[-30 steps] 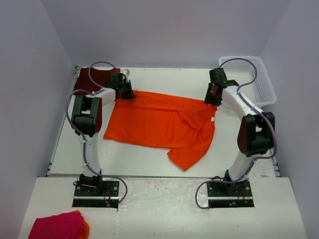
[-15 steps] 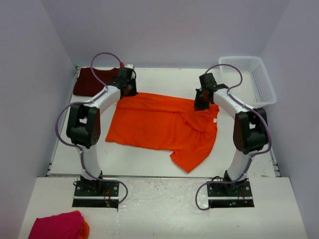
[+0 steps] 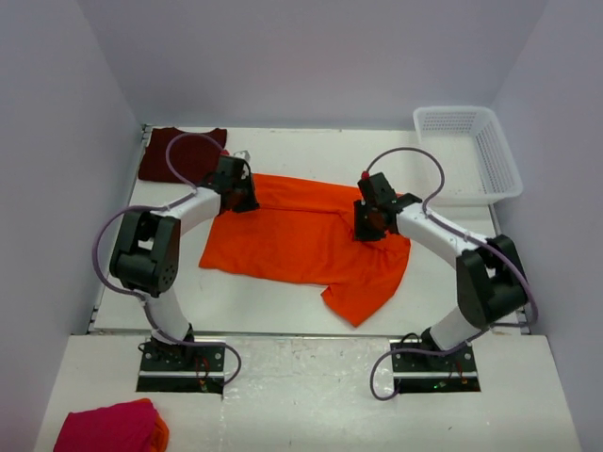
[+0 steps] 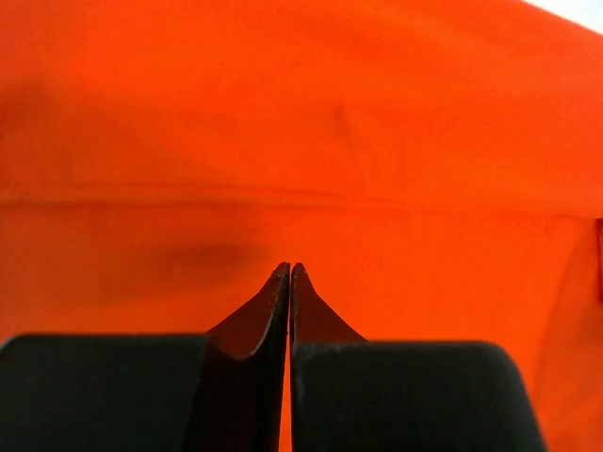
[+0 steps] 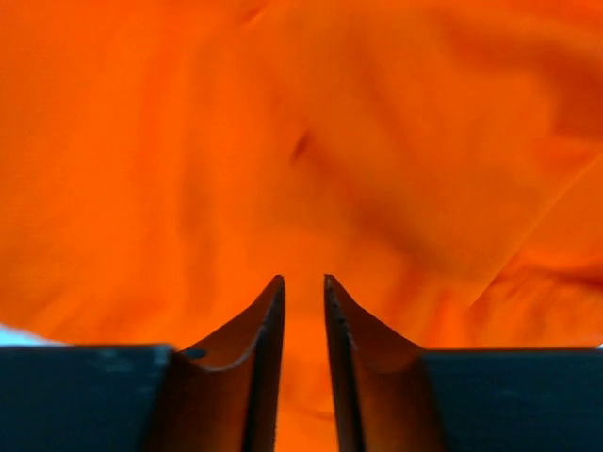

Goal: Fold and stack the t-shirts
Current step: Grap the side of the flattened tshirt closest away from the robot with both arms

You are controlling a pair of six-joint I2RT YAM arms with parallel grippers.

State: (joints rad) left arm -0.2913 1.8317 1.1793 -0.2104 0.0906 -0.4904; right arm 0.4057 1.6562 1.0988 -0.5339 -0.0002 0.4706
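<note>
The bright orange t-shirt (image 3: 301,240) lies spread across the middle of the table, rumpled on its right side. My left gripper (image 3: 243,200) sits at the shirt's far left corner, jaws pressed together above orange cloth, which fills the left wrist view (image 4: 301,141). My right gripper (image 3: 369,229) is over the shirt's far right part, jaws nearly shut above the orange cloth (image 5: 301,141). The neck label is hidden. The dark maroon t-shirt (image 3: 179,153) lies flat at the far left corner.
A white plastic basket (image 3: 499,160) stands at the far right of the table. A pink-red cloth bundle (image 3: 108,426) with an orange edge lies on the near ledge, left of the left arm's base. Walls close in on both sides.
Both grippers have moved toward me over the orange shirt. The right one came left and down, and the shirt's far right edge and label are now covered.
</note>
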